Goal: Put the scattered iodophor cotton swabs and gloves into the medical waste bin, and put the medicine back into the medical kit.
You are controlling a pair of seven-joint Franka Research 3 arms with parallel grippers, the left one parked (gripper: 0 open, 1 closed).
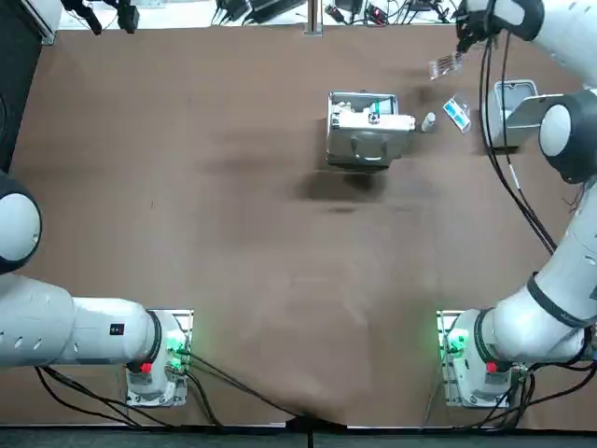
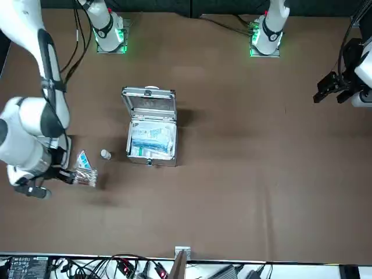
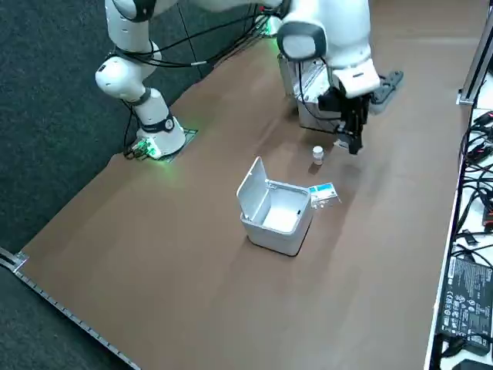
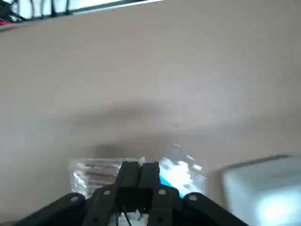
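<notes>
My right gripper is at the far right of the table, shut on a clear packet of iodophor cotton swabs. In the front view the gripper holds one end of the swab packet. The wrist view has the fingers pressed together over the swab packet. A blue-and-white packet lies on the table between the small white medicine bottle and the white waste bin, whose lid is up. The metal medical kit stands open left of the bottle.
My right arm partly covers the waste bin in the top view. Cables and equipment line the table's far edge. The blue packet and a corner of the bin lie close under the gripper.
</notes>
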